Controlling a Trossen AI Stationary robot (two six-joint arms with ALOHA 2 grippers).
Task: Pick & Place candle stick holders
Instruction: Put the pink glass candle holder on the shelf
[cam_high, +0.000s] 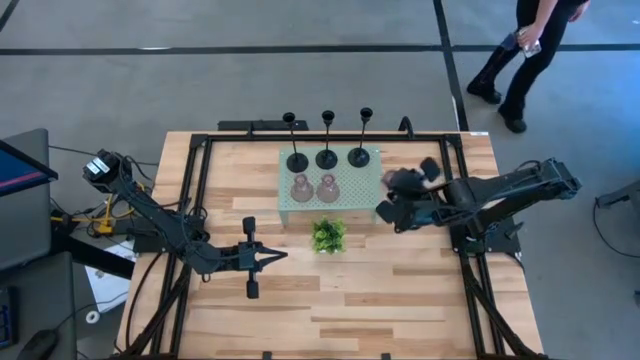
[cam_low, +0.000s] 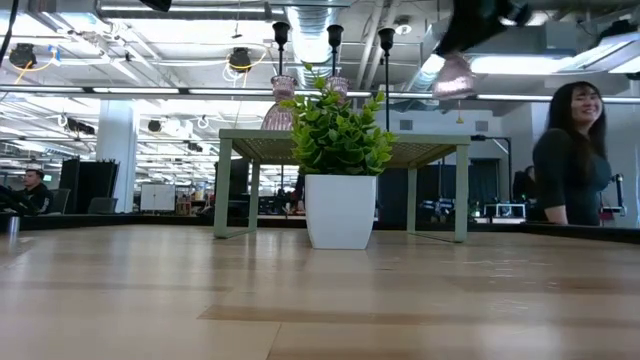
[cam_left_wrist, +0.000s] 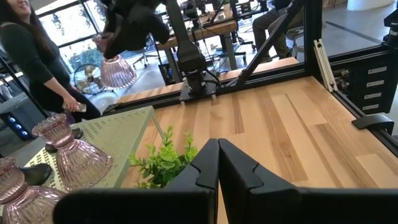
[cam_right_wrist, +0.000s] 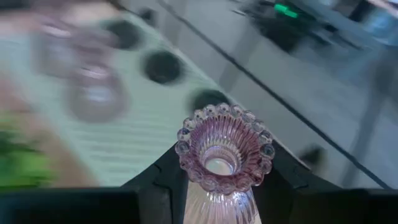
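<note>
Three black candle stick holders (cam_high: 327, 157) stand in a row on their round bases along the far side of the mint-green stand (cam_high: 350, 195). Two pink glass holders (cam_high: 314, 188) stand in front of them; they also show in the left wrist view (cam_left_wrist: 71, 152). My right gripper (cam_high: 395, 195) is by the stand's right edge, shut on the third pink glass holder (cam_right_wrist: 224, 155). My left gripper (cam_high: 280, 256) is shut and empty over the table, near the plant. My right gripper pinches the pink glass holder between its two fingers (cam_right_wrist: 158, 177), one on each side of its body (cam_right_wrist: 214, 202). Its beaded rim sticks out past the fingers. The holder hangs below the gripper, wide end (cam_low: 455, 78) down, lifted clear and higher than the stand's top.
A small green plant in a white pot (cam_low: 340, 205) stands on the table just in front of the stand. Black frame rails (cam_high: 195, 200) run along the table's left, right and far sides. A person (cam_high: 530, 45) walks beyond the far right corner.
</note>
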